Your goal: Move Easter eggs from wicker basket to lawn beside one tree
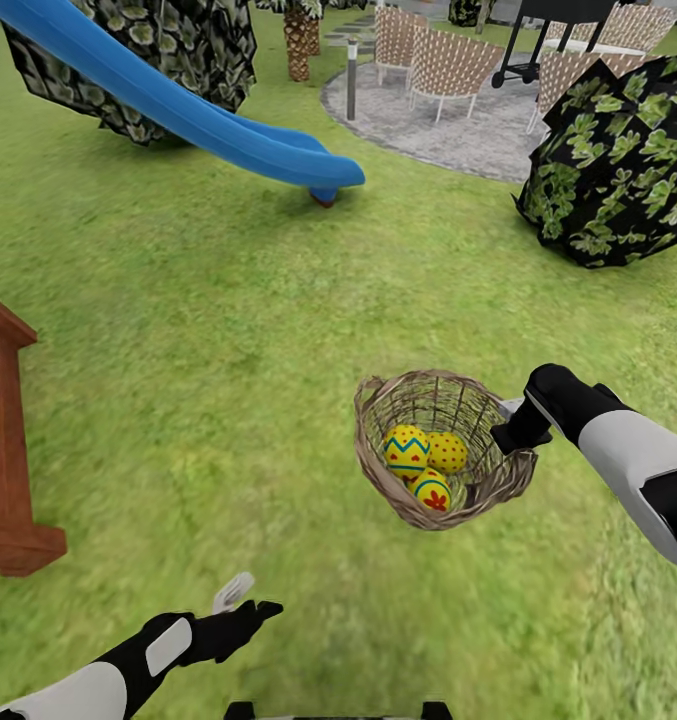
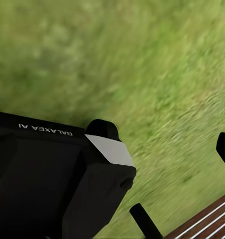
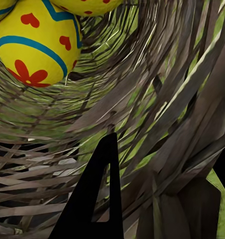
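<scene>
- The wicker basket (image 1: 444, 450) is seen in the head view above the lawn (image 1: 198, 350), tilted, with its opening turned toward the camera.
- Three Easter eggs (image 1: 406, 448) are contained in the basket, clustered together and touching one another; one egg (image 3: 35, 47) is seen close up in the right wrist view, resting against the woven inner wall.
- The right gripper (image 1: 513, 428) is positioned at the basket's right rim. In the right wrist view, one dark finger (image 3: 95, 199) is located inside the basket wall and the other at the outer side, with the wicker wall between them; the jaws are clamped on the rim.
- The left gripper (image 1: 240, 600) is held low over bare grass, well apart from the basket. Its fingers are spread with nothing between them.
- A blue slide (image 1: 178, 110) is located beyond the basket, on the far grass.
- A dark-foliaged tree (image 1: 618, 170) with pale speckled leaves is located to the far right.
- A gravel circle (image 1: 438, 125) with chairs lies behind.
</scene>
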### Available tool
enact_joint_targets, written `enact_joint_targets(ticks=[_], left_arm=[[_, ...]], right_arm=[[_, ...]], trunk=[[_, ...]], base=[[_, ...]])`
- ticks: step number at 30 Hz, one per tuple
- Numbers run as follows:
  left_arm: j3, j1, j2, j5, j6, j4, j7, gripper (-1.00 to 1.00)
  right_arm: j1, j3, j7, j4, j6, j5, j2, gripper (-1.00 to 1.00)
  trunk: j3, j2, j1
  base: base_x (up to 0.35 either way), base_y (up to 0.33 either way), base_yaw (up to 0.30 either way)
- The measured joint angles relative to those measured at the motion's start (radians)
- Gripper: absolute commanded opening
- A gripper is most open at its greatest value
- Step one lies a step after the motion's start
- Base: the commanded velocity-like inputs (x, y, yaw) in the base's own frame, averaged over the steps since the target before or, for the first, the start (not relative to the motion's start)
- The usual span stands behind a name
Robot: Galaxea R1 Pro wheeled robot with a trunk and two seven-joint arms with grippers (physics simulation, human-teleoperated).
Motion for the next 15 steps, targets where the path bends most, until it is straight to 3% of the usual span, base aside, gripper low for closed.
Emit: enact_joint_targets(ticks=[15], left_arm=[[0.0,0.0,-0.001,0.0,0.0,0.0,0.0,1.0]], right_arm=[[0.0,0.0,0.0,0.0,0.0,0.0,0.0,-1.0]], trunk=[[0.0,0.0,0.0]], base=[[-0.306,0.128,0.0]])
